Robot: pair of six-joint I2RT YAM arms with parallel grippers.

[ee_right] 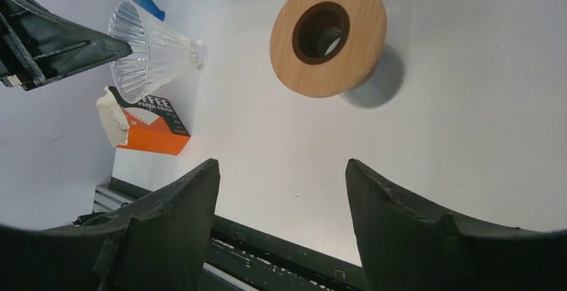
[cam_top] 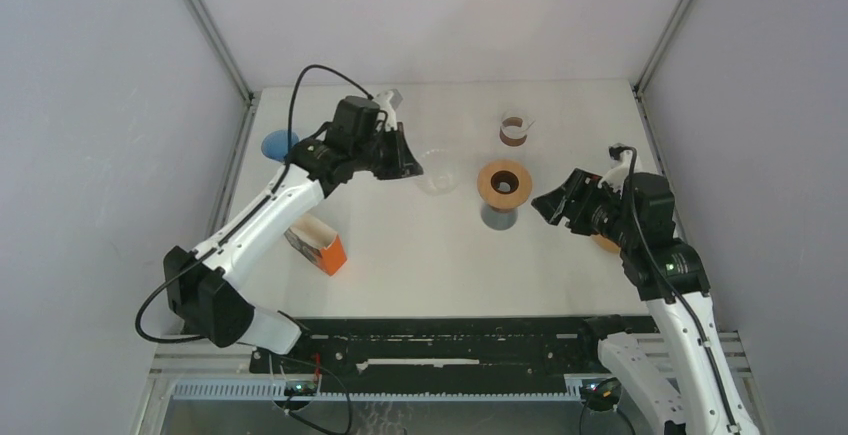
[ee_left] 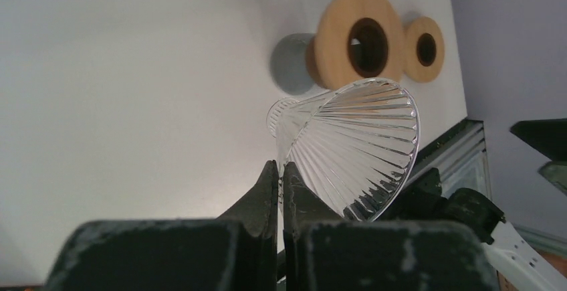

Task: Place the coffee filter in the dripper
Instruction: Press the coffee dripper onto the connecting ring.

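Note:
My left gripper (cam_top: 400,158) is shut on the rim of the clear ribbed glass dripper (cam_top: 437,179), holding it tilted well above the table. In the left wrist view the gripper (ee_left: 279,165) pinches the dripper (ee_left: 354,144) at its wall. White coffee filters (ee_right: 110,117) stick out of an orange box (ee_right: 150,134) (cam_top: 318,247) that lies near the left arm. My right gripper (cam_top: 552,205) stands open and empty (ee_right: 281,167), just right of the wooden ring stand (cam_top: 487,180). From the right wrist, the dripper (ee_right: 150,53) appears left of that stand (ee_right: 361,23).
The wooden ring stand (ee_left: 334,37) sits on a grey base (cam_top: 498,219). A second wooden disc (ee_left: 424,49) lies under the right arm. A brown and white ring (cam_top: 514,132) is at the back and a blue object (cam_top: 276,143) at the far left. Walls enclose three sides.

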